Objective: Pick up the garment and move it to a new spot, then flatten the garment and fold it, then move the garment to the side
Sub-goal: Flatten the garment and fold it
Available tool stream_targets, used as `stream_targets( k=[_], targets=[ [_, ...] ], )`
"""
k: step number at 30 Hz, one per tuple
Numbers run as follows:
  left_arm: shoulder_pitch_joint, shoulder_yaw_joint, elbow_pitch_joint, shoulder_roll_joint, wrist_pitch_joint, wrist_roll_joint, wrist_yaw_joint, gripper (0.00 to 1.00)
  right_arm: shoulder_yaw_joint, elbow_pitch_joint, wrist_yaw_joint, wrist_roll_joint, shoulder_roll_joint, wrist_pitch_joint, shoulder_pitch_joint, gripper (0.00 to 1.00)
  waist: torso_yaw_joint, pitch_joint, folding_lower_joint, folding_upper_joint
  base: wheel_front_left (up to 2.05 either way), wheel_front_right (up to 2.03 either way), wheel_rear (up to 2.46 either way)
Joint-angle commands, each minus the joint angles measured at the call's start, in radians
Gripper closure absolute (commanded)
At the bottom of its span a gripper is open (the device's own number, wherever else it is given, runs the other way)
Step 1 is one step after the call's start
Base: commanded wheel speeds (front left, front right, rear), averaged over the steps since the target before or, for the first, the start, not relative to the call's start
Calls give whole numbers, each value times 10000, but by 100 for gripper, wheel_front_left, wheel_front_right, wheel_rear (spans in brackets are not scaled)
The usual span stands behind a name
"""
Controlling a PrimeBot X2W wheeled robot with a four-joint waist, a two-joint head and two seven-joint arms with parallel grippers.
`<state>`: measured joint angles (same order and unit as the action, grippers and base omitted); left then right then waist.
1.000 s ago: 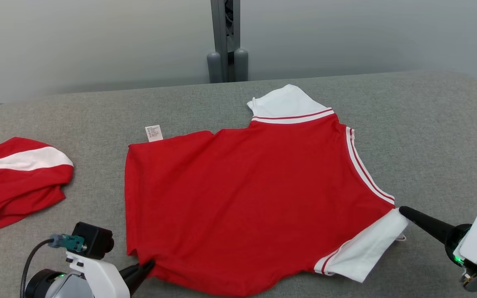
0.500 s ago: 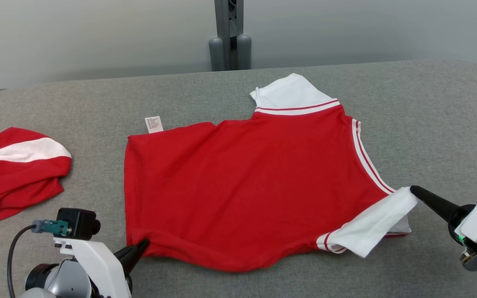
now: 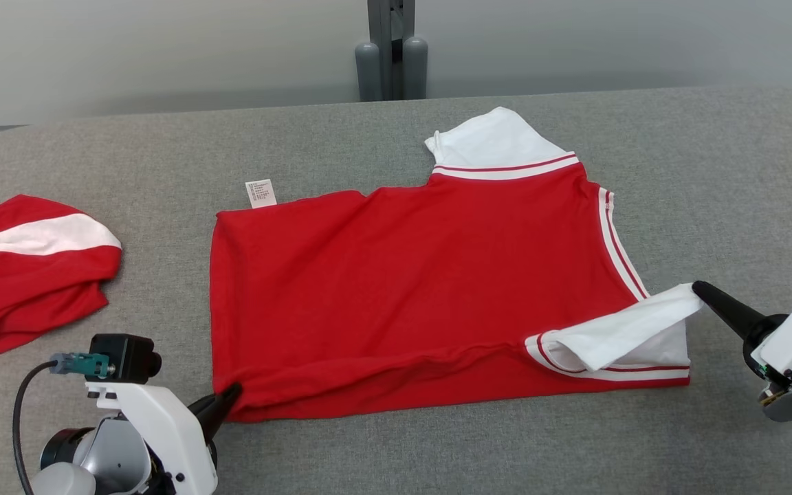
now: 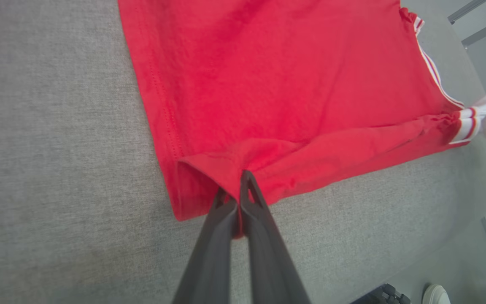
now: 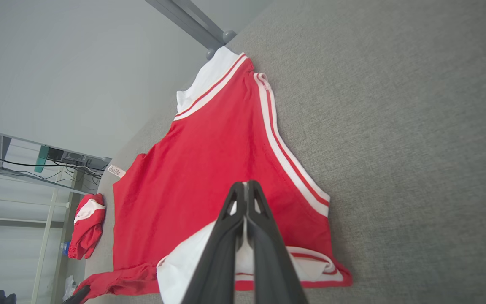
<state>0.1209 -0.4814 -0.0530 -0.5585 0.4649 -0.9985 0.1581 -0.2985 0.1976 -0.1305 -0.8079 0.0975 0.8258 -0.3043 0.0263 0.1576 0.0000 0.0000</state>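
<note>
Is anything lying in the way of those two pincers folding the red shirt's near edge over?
Nothing visible does. The left pincer grips the red shirt at its hem corner, the right pincer its white sleeve. Another crumpled red garment lies apart, to the left.

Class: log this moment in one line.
stage: folding | left gripper: shut on red shirt hem corner | right gripper: shut on white sleeve

The garment clamped between both pairs of jaws is coloured red, with white sleeves edged in red-and-white stripes; the table beneath is covered in grey.
</note>
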Motion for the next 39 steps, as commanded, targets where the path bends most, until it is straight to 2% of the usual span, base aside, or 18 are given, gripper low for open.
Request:
stream_targets(
  k=[1, 34, 35, 36, 37, 38, 39],
  targets=[
    [233, 36, 36, -21, -73, 34, -42, 100, 35, 73, -6, 45, 110, -148, -113, 100, 33, 58, 0, 0, 0, 0, 0],
    [1400, -201, 1650, 775, -860, 639, -67, 100, 1824, 1798, -6, -789, 1219, -2777, -1142, 100, 250, 851, 0, 0, 0, 0, 0],
    [1407, -192, 1708, 859, -839, 518, -103, 91, 1946, 1903, -6, -847, 1232, -2843, -1158, 100, 261, 835, 0, 0, 0, 0, 0],
    [1396, -169, 1724, 891, -816, 433, -126, 72, 1848, 2033, -6, -885, 1208, -2913, -1167, 100, 263, 819, 0, 0, 0, 0, 0],
    [1396, -115, 1731, 901, -861, 378, -113, 53, 1765, 2119, -6, -884, 1200, -3066, -1233, 88, 266, 805, 0, 0, 0, 0, 0],
    [1396, -115, 1731, 901, -861, 378, -113, 53, 1765, 2119, -6, -884, 1200, -3066, -1233, 88, 266, 805, 0, 0, 0, 0, 0],
    [1415, -22, 1744, 921, -953, 346, -23, 14, 1667, 2281, -6, -953, 1133, -3101, -1289, 0, 273, 792, 0, 0, 0, 0, 0]
  ],
)
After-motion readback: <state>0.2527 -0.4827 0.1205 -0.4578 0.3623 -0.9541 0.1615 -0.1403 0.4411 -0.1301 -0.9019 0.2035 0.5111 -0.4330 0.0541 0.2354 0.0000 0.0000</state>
